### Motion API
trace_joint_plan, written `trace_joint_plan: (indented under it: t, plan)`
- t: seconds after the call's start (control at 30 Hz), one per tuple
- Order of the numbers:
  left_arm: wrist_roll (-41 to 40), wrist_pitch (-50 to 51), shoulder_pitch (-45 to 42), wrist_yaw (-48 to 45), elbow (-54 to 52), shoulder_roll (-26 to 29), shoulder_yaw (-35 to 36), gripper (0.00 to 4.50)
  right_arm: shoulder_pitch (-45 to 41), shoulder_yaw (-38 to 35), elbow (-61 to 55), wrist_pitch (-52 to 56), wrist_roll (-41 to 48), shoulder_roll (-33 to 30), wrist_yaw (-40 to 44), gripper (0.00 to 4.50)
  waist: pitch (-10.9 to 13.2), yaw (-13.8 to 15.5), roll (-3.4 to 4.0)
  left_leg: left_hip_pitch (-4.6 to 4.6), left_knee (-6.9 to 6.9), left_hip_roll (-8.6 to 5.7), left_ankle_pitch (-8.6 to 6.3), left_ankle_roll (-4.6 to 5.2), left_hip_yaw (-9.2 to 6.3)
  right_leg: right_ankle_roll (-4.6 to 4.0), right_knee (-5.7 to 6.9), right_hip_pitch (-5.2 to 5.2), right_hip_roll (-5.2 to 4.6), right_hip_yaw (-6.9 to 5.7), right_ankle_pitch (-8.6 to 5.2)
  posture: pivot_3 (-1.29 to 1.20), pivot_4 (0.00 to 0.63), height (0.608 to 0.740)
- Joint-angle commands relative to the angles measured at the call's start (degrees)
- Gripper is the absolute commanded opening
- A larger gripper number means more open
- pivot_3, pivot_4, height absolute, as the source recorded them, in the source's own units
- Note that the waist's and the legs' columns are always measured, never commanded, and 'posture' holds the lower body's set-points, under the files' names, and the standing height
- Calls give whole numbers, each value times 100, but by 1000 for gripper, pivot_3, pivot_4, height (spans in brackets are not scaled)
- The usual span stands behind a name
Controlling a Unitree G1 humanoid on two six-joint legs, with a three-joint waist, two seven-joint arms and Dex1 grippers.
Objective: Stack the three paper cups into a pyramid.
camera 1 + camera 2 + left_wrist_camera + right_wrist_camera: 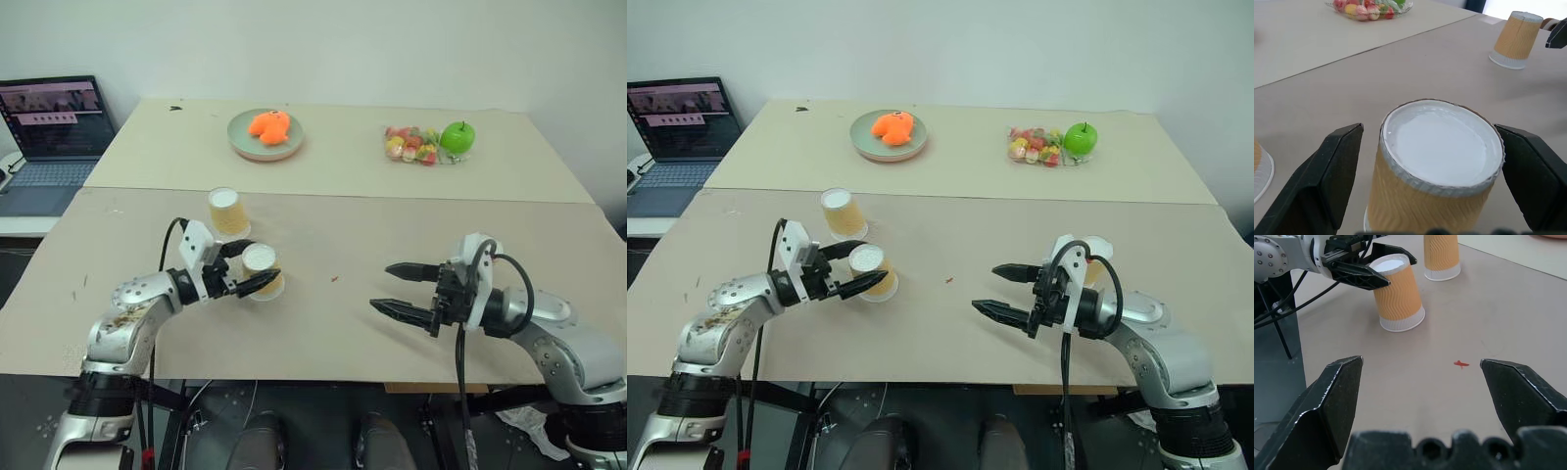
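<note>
The left end effector (248, 265) reached in level from the surface's near left edge with its two black fingers spread wide, one on each side of an upside-down tan paper cup with a rippled sleeve and white base (263, 271). The left wrist view showed a gap between each finger and the cup wall, so the cup was bracketed but not yet gripped. Its long axis stood upright, crosswise to the fingers, so a plain squeeze looked like all that the coming move needed.

Just behind that cup, toward the seam where the two boards of the beige surface (323, 333) meet, stood a second inverted tan paper cup (225, 211), close by but apart from the first.

Farther right, the right end effector (405, 288) hovered above the near right part of the surface, fingers wide and empty, pointing toward the left-hand cups yet well apart from them. The third tan paper cup (1515, 40) stood inverted beside the right arm (largely hidden behind it from the head). The left arm was plainly nearer the bracketed cup; no pyramid stood yet.
</note>
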Motion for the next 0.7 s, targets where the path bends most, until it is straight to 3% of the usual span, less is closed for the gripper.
trace_joint_plan:
  t: [0.03,0.13,0.27,0.5,0.7]
  plan:
    - [78,-174,-181,-84,88,-38,-21,4429,-48,-183,-212,-105,88,16,-62,4494,0,0,0,0,0,0,0,0,0,0,0,0,0,0,0,0,150,673]
    - [38,-220,-230,-147,221,-105,22,4429,-24,-186,-219,-111,84,19,-96,4494,0,0,0,0,0,0,0,0,0,0,-1,0,0,0,0,0,150,673]
    - [240,-315,-290,-71,335,-126,-46,3507,21,-232,-237,-119,103,10,-124,4500,0,0,0,0,0,0,0,-1,0,0,-1,0,0,0,0,0,150,673]
    - [444,-611,-779,-34,584,-457,-252,3507,115,-415,-381,-60,186,-30,-198,4500,0,11,-1,0,1,-2,-7,12,-1,1,0,3,-1,0,1,0,150,673]
    - [518,-717,-1581,-583,1140,-959,-786,3507,661,-931,-958,322,646,-280,-284,4500,2,41,-3,-3,1,-17,-2,5,-1,2,-5,4,-2,-2,1,0,150,673]
